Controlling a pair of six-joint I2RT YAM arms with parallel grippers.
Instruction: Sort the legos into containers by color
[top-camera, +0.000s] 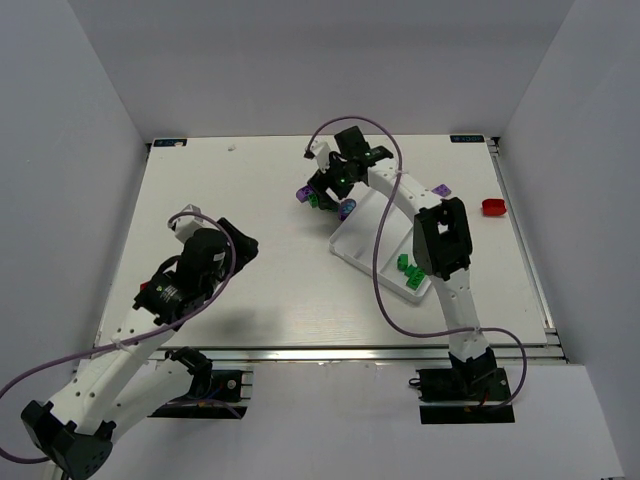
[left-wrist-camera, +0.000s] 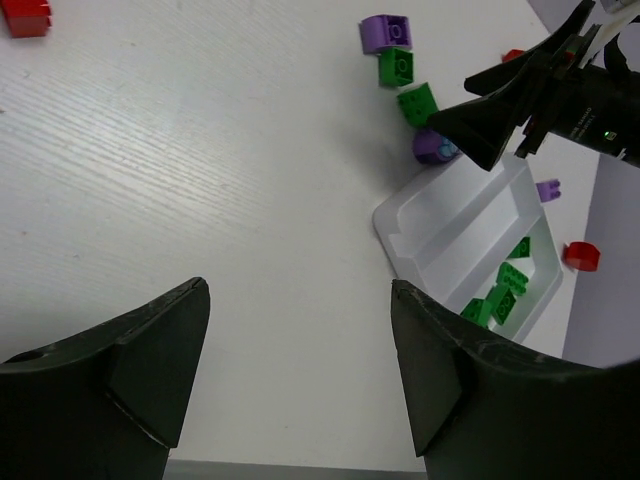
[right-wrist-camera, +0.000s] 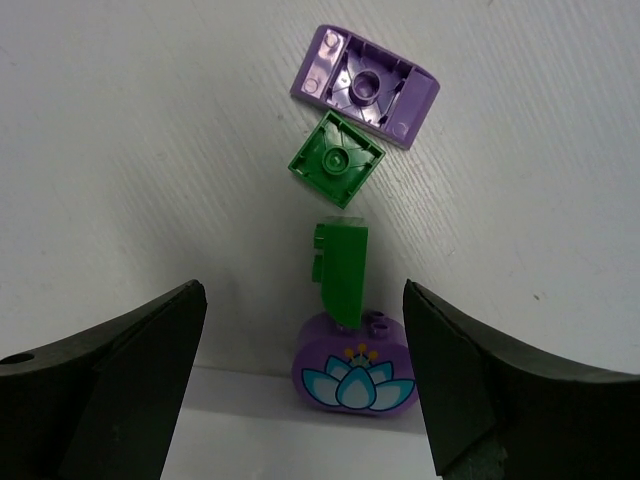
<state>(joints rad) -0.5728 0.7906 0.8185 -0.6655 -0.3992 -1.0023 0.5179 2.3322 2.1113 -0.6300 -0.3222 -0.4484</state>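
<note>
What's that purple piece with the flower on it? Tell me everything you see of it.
The purple piece is small glossy plastic with a rounded oval outline. Its face carries a printed lotus in teal and white with tiny yellow dots above. It sits right at the far end of the white tray, just outside it. A green brick lying on its side appears to touch its top edge. The right gripper hangs open over it, not touching.
</note>
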